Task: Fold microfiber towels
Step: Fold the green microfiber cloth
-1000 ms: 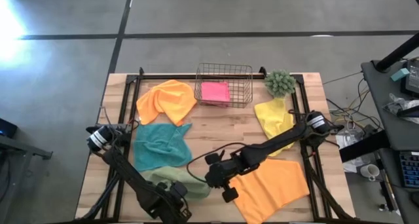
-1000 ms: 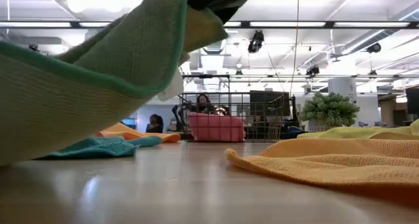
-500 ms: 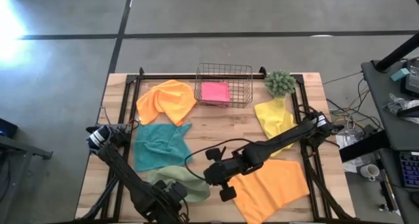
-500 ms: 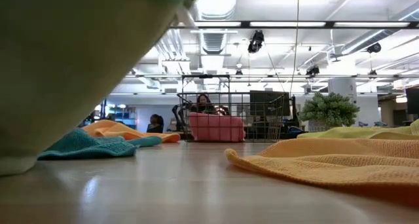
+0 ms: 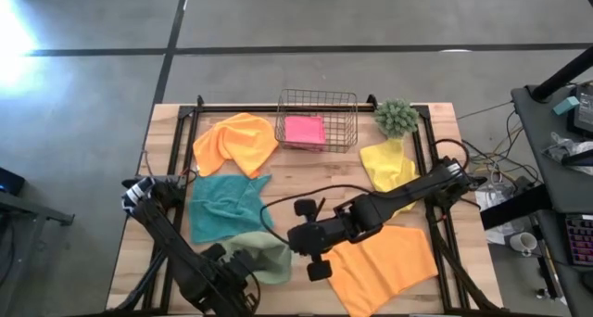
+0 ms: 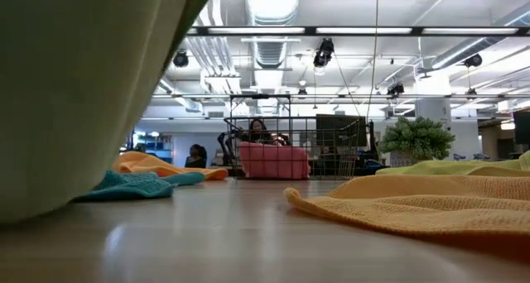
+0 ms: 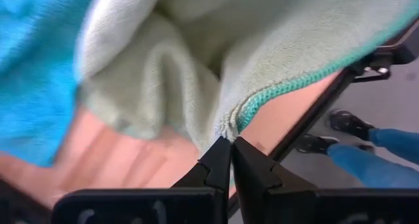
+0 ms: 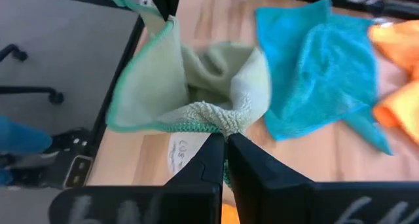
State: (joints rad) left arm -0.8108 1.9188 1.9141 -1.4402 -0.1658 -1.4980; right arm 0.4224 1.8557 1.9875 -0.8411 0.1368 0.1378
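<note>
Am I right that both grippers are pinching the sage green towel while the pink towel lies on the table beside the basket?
Not quite. Both the left gripper and right gripper are shut on the sage green towel, but the pink towel sits inside the wire basket, not beside it. The high view shows this.

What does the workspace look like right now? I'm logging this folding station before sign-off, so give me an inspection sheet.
Surface: wooden table, dark frame rails along its sides.
Job's things: sage green microfiber towel held at the front; teal towel, orange towel, yellow towel and second orange towel lie loose; pink towel folded in the copper wire basket.
Clutter: small green fuzzy plant at the back.
Grippers: left gripper and right gripper both shut on the sage green towel's edge.
Cables: black cable looping over the table.
Surroundings: desk with equipment at the right, people seated far behind.
</note>
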